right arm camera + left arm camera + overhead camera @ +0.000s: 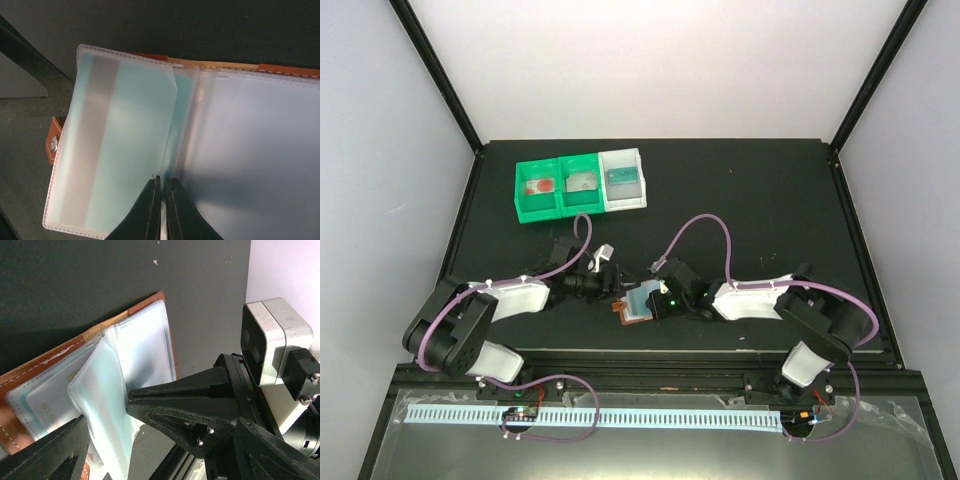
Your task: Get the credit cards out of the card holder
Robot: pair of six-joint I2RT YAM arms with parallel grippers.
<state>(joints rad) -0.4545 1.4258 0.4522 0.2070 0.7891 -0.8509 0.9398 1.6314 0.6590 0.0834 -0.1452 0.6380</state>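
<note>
Card holder (640, 301), only one, lies open; three bins (560, 211) beyond.

This looks like a robot lab: two robot arms (470, 325) bolted to a black tabletop (770, 200), plain white walls (660, 60), black frame bars (435, 70), little plastic bins (580, 185).

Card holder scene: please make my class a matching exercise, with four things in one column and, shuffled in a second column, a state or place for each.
Things
1 left gripper
2 right gripper
3 card holder
4 white bin

States and places
A lying open, see-through sleeves showing
B at the far side of the table
C jaws wide apart
D closed on a sleeve of the card holder

Pairs: 1-C, 2-D, 3-A, 4-B
</note>
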